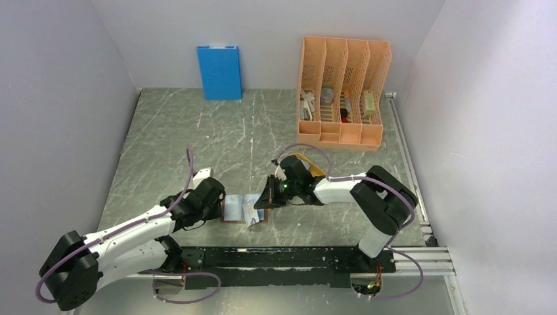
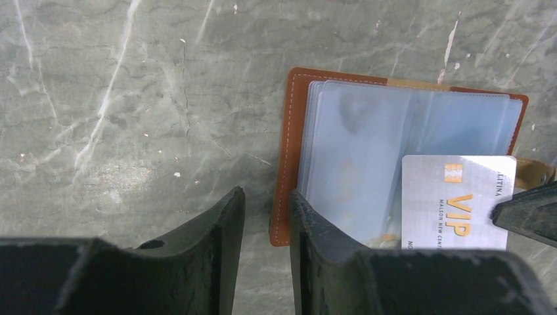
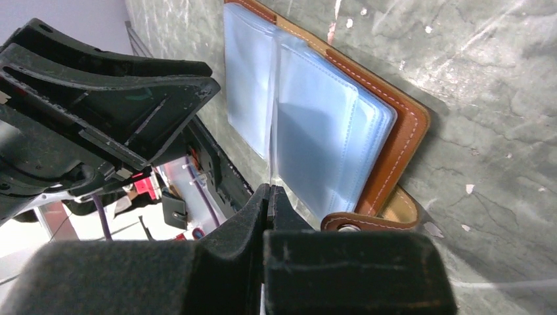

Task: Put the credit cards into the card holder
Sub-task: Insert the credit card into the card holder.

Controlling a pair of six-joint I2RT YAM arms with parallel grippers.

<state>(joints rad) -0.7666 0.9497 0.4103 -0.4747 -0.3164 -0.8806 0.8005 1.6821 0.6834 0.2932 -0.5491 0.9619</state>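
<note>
The brown leather card holder point(image 1: 238, 210) lies open on the table between the two grippers, its clear plastic sleeves point(image 2: 368, 151) facing up. A white credit card with gold "VIP" print point(image 2: 456, 203) stands over the holder's right half, with my right gripper point(image 3: 269, 190) shut on its edge. That gripper's dark finger point(image 2: 529, 213) shows at the card's right side. My left gripper point(image 2: 266, 197) stands at the holder's left edge with a narrow gap between its fingers. Its right finger point(image 2: 312, 230) lies over the sleeves, and nothing is pinched. Other cards seem to lie in the yellow tray behind my right gripper.
An orange file rack point(image 1: 343, 92) with small items stands at the back right. A blue box point(image 1: 219, 71) leans upright against the back wall. The holder's snap tab point(image 3: 368, 220) sticks out beside my right gripper. A metal rail point(image 1: 410, 164) runs along the table's right edge.
</note>
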